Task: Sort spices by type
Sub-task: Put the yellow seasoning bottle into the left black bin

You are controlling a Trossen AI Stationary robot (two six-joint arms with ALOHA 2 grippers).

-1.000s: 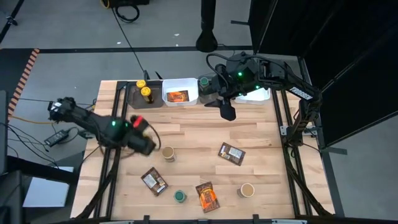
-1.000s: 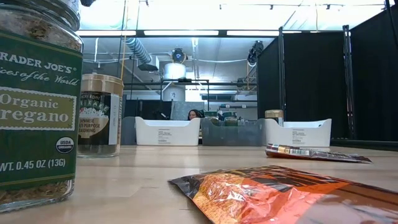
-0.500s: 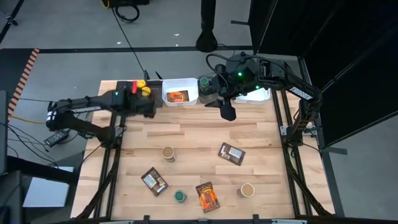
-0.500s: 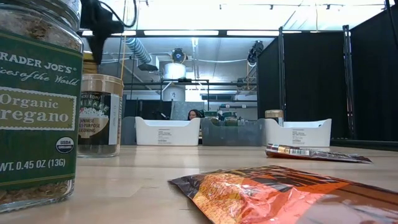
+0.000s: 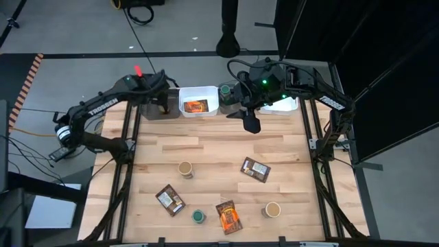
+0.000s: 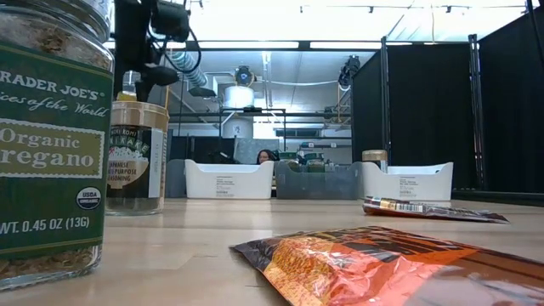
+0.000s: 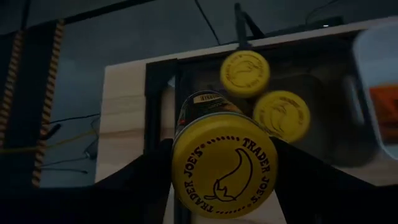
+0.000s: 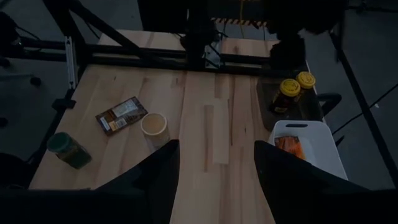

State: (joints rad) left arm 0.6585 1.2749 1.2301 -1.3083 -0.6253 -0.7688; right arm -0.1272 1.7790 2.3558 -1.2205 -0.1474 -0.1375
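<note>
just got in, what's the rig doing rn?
Sorting spices. The left gripper holds a yellow-lid jar over the dark bin, where two yellow-lid jars already sit. The white bin next to it has an orange packet. The right gripper waits near the back edge with nothing between its fingers. Several jars and packets remain on the table.
</note>
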